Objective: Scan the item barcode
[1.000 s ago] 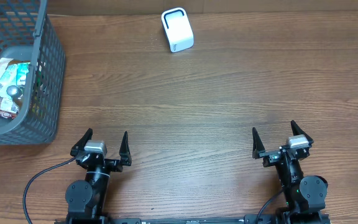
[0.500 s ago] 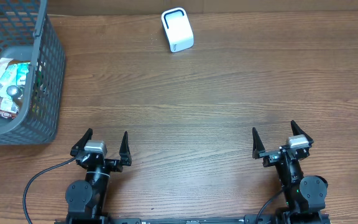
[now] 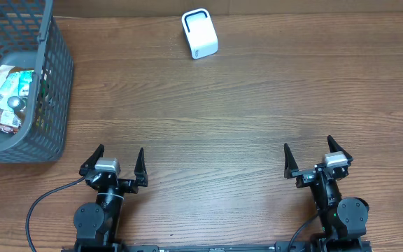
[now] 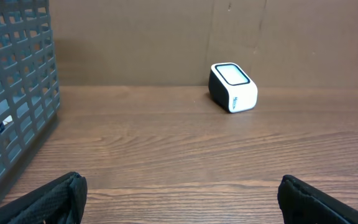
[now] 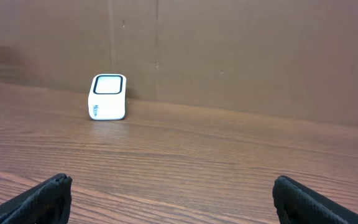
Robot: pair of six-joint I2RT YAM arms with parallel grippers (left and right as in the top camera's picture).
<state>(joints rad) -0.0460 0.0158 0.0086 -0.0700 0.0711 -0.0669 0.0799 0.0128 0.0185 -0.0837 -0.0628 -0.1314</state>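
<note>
A white barcode scanner [image 3: 199,33] with a black-rimmed window stands at the far middle of the table; it also shows in the left wrist view [image 4: 233,87] and the right wrist view [image 5: 108,96]. Several packaged items [image 3: 9,98] lie inside a grey basket [image 3: 54,77] at the far left. My left gripper [image 3: 115,159] rests open near the front left edge, nothing between its fingers. My right gripper [image 3: 308,154] rests open near the front right edge, also empty. Both are far from the scanner and the items.
The basket wall [image 4: 11,93] fills the left side of the left wrist view. A brown cardboard wall [image 5: 229,50] runs along the table's far edge. Bare wood table [image 3: 208,126] lies between grippers and scanner.
</note>
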